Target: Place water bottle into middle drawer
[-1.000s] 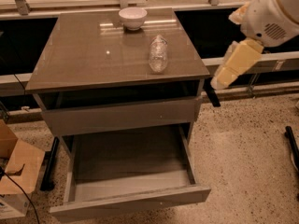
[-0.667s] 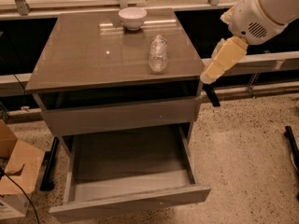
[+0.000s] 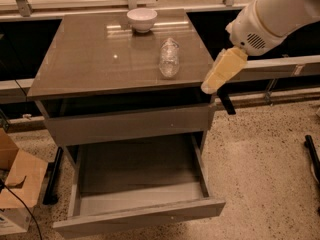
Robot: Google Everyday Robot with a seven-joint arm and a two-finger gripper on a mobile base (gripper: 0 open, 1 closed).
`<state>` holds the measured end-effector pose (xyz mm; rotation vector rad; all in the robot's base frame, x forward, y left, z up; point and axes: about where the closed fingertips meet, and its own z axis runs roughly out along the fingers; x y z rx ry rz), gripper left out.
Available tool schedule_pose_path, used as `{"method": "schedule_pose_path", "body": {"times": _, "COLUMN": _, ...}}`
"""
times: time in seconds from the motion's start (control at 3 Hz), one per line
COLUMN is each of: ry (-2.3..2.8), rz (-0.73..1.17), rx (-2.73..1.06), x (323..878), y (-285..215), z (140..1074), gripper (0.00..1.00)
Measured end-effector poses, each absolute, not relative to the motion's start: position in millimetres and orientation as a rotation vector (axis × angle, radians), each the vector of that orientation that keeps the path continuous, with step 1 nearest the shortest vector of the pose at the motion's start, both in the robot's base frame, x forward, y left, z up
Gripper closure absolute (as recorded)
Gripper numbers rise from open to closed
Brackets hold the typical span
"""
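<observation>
The water bottle (image 3: 169, 58) looks light and flimsy. It is thin crinkled plastic that I'd expect to buckle and crackle under a hard squeeze, and perhaps slip, so I'd take it across the body near its middle with modest pressure rather than at the narrow neck. It is small and clear, with the narrow end pointing towards the back (whether it stands upright or lies on its side I can't quite tell from here). It rests on the cabinet top (image 3: 90, 59), right of centre and well apart from the white bowl (image 3: 142, 19) near the back edge. Beneath the plain upper drawer front (image 3: 130, 125), the middle drawer (image 3: 145, 216) is pulled out wide, its pale floor showing. The gripper (image 3: 210, 85) hangs just off the cabinet's front right corner, near the bottle but not touching it, and I cannot tell whether it is open or closed. A cardboard box (image 3: 15, 184) sits on the floor to the left
</observation>
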<state>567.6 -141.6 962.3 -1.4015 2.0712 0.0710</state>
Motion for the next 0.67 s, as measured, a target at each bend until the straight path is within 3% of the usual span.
{"method": "schedule_pose_path", "body": {"times": 0.67, "ry": 2.076, "rz": 0.157, "rx": -1.348, "x": 606.6, "y": -106.0, "z": 934.9, "gripper": 0.0}}
